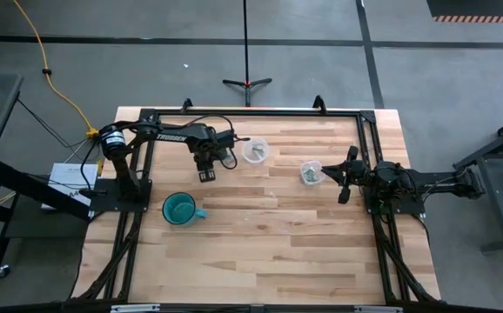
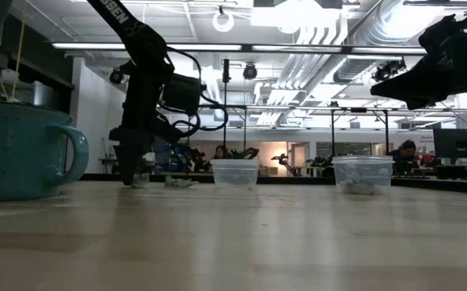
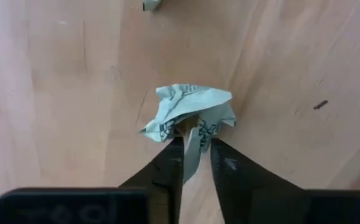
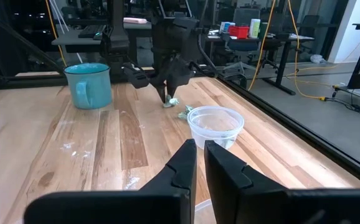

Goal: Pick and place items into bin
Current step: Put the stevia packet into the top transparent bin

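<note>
A crumpled pale green-grey piece lies on the wooden table, and my left gripper is shut on it from above, between the teal mug and a clear cup. Another small piece rests on the table near that cup. A second clear cup holds several pieces. My right gripper hovers shut above the table beside this second cup, touching nothing. My left gripper pinches the crumpled piece by its near edge between its two fingers, pointing down from above. The rest of the piece bulges out past the fingertips. In the low view the fingertips stand at table level, and the piece looks to be resting on the wood.
The teal mug stands near the table's left side, close to the left arm. Both clear cups sit toward the far middle. A black frame runs along the table's far edge and sides. Bare wood stretches across the near half.
</note>
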Tool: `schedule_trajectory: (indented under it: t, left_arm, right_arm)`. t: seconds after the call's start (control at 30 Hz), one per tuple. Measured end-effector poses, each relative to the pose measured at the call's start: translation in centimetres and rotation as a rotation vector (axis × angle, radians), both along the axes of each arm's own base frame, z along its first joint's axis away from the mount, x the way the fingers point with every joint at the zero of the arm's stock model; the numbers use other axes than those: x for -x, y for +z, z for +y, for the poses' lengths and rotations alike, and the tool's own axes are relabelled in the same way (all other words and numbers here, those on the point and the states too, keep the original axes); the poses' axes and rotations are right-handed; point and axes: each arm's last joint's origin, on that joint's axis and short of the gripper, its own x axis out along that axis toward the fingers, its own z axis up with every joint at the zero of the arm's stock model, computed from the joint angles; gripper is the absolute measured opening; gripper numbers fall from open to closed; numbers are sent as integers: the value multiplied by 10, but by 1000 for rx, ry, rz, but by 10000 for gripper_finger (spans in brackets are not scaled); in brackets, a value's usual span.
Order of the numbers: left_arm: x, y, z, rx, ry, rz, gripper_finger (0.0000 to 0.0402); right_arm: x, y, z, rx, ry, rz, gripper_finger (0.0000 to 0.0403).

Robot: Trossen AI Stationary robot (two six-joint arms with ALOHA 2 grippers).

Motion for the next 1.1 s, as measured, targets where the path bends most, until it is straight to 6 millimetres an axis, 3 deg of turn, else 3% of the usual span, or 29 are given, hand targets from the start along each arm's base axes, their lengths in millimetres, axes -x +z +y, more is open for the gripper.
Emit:
schedule_trajectory:
  t: [0.3, 0.5, 0.67, 0.83, 0.97, 1.1]
  left_arm:
    - [4, 2, -3, 75, -45, 37, 22]
    - [-4, 23, -3, 100, -73, 44, 42]
    - [-33, 50, -2, 100, -157, -152, 38]
    - [-70, 71, 8, -104, -191, -477, 23]
    - [-82, 78, 9, -124, -270, -609, 29]
    - [-88, 70, 11, -137, -278, -620, 51]
  right_arm:
    - [0, 0, 0, 0, 0, 0, 25]
    - [0, 0, 0, 0, 0, 0, 25]
    - [0, 0, 0, 0, 0, 0, 27]
    - [0, 0, 0, 0, 0, 0, 28]
    - [0, 0, 0, 0, 0, 1, 28]
    - [0, 0, 0, 1, 0, 2, 28]
